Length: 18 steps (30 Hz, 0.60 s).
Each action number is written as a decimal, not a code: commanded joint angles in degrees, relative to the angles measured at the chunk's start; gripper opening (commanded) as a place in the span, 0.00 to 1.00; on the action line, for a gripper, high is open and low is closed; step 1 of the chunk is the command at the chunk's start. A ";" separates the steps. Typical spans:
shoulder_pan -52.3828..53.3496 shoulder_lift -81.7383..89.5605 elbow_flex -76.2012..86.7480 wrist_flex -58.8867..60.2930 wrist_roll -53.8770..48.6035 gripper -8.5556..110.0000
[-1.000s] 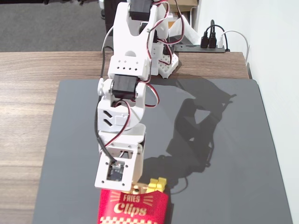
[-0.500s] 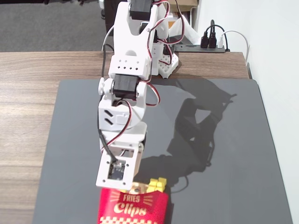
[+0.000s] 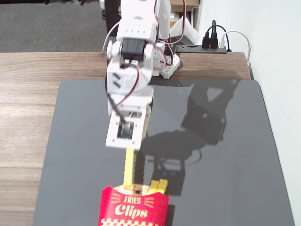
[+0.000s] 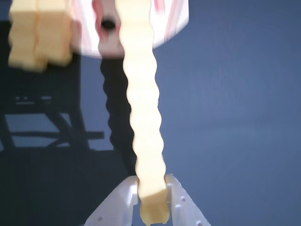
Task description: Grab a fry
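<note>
Desk (image 3: 28,94): wood top with a dark mat (image 3: 225,188) over most of it. Arm comes in from the far edge and leans toward the near edge.

Red carton (image 3: 133,209) lies flat at the near edge, roughly mid-width, cut off by the frame bottom. It holds several yellow sticks: short tips (image 3: 158,187) poke out on its right side in the fixed view, and one long one sticks out well past the rim. In the wrist view the carton's rim (image 4: 174,23) shows blurred at the top, with the stubby tips (image 4: 40,33) at upper left.

Claw (image 3: 129,147) is clamped on the outer end of the fry (image 3: 128,165). Wrist view confirms it: both fingers (image 4: 181,200) press the sides of the fry (image 4: 143,108) near its tip. The other end sits at or just inside the carton mouth; can't tell if it has cleared the rim.

Handling, judged: light, rigid plastic, won't bend or crush. Smooth faces are likely slippery, but the wavy notched edges give the fingers something to key into. An end grip is fine for a straight pull along its axis; any sideways drag could snag the carton or shift it, since it looks light too.
</note>
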 commanded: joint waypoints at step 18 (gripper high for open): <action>1.85 40.96 17.75 16.88 -2.20 0.08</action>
